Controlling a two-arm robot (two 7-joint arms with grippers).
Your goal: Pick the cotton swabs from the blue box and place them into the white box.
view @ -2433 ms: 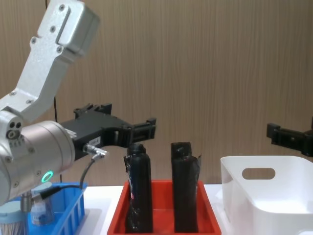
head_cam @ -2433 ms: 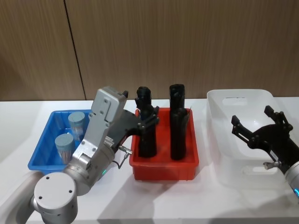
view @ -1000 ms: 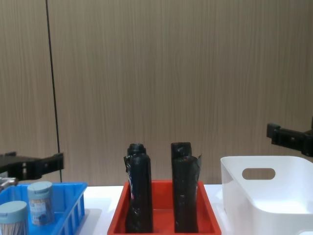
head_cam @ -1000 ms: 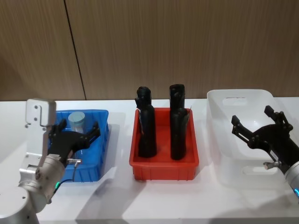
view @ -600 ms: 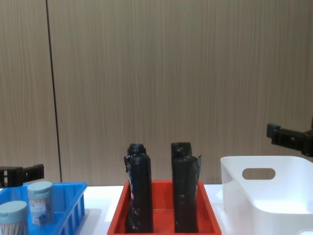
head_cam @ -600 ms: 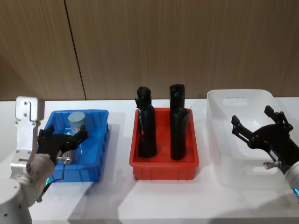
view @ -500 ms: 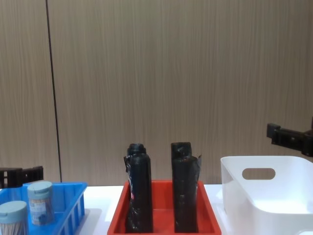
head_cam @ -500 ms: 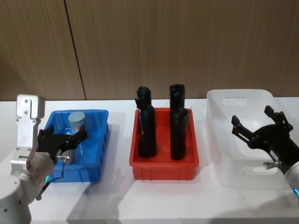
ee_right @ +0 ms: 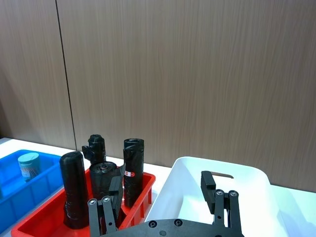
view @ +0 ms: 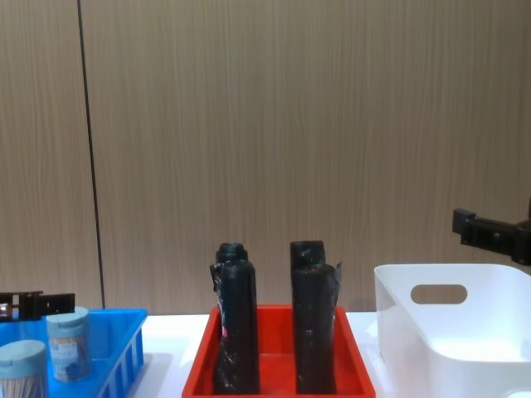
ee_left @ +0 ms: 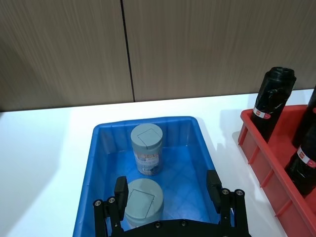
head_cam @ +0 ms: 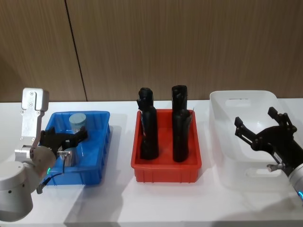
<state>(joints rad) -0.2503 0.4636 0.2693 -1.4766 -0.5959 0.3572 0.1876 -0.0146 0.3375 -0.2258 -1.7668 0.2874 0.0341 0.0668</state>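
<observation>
**Ana:** From the head, where was the left gripper (head_cam: 71, 141)?

**Ben:** At the left, low over the blue box (head_cam: 97, 115). Its jaws were open, with the near jar (head_cam: 70, 157) under them. I think they were wide so they could go around that jar. The far jar (head_cam: 77, 121) stood at the far end of the box.

**Ana:** And the right gripper (head_cam: 256, 120)?

**Ben:** It hung over the white box (head_cam: 241, 97) at the right. Its jaws were open and held nothing. I think it was parked there. The red tray (head_cam: 165, 172) with black bottles (head_cam: 149, 135) sat in between, not part of the job.

**Ana:** From the left wrist?

**Ben:** The near jar (ee_left: 143, 203) stood upright between the open fingers (ee_left: 121, 186), closer to one side. I could not tell if it touched.

**Ana:** From the right wrist?

**Ben:** Open fingers (ee_right: 207, 181) again, with the white box (ee_right: 219, 164) just past them.

**Ana:** From the chest?

**Ben:** Both jars stood lids up in the blue box (view: 116, 352). The left gripper was higher than the near jar (view: 21, 369). I think it had to drop lower before it could squeeze. No jar was lifted yet.
</observation>
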